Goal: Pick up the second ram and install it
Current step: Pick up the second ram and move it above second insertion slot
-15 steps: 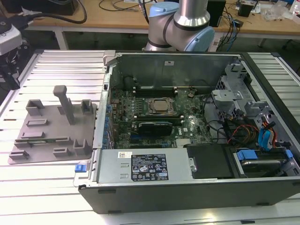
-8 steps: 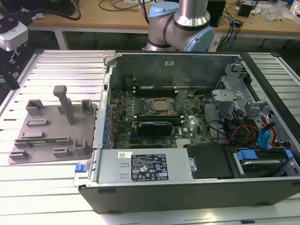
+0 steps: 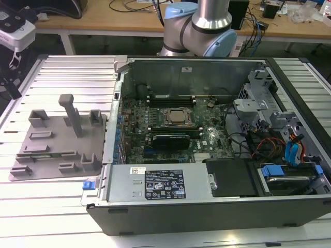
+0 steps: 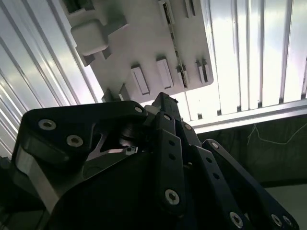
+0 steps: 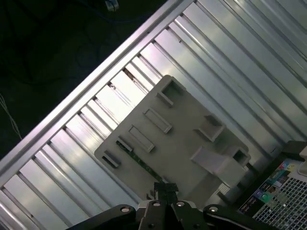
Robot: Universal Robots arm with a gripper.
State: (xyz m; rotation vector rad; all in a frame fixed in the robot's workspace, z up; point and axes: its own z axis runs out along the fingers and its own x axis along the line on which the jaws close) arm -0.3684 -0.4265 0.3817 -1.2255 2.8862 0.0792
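Tabletop [image 3: 67, 77] of ribbed metal carries an open computer case [image 3: 207, 206] and, just beside it on the exterior view's left, a grey fixture tray [image 3: 62, 142] with raised blocks and a tall post. The exterior view looks into the case, where the square processor [image 3: 178, 117] sits mid-board with the black card [image 3: 168, 139] just beside it. It also takes in the lower joints of the arm [image 3: 207, 26] behind the case.

The first wrist view looks down on the tray from well above. There the second ram [image 5: 140, 161] shows as a thin green stick seated in a slot of the tray. Its long axis runs parallel to the oblong blocks next to it and crosswise to the row those blocks form. One end points toward the tray's outer edge, the other toward the side with the post.

In both wrist views the gripper [image 5: 163, 188] hangs well apart from the tray. Its fingertips are drawn together and nothing is held between them
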